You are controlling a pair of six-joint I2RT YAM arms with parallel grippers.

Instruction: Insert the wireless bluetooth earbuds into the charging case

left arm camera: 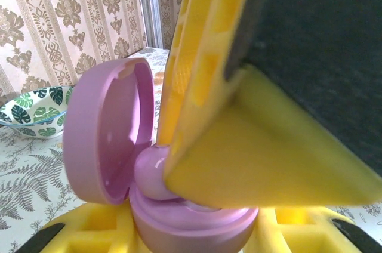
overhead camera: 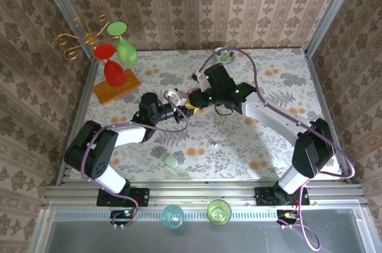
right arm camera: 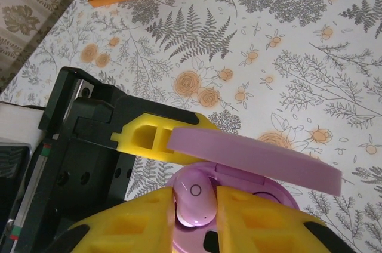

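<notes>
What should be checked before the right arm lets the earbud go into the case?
1. Lid of the charging case open: ok.
2. Left pincer shut on the charging case: ok.
3. Right pincer gripping the earbud: ok.
4. Earbud down at the case's base: ok, they appear to meet in the left wrist view.
5. Earbud seated straight: cannot tell; the yellow fingers hide its underside.
</notes>
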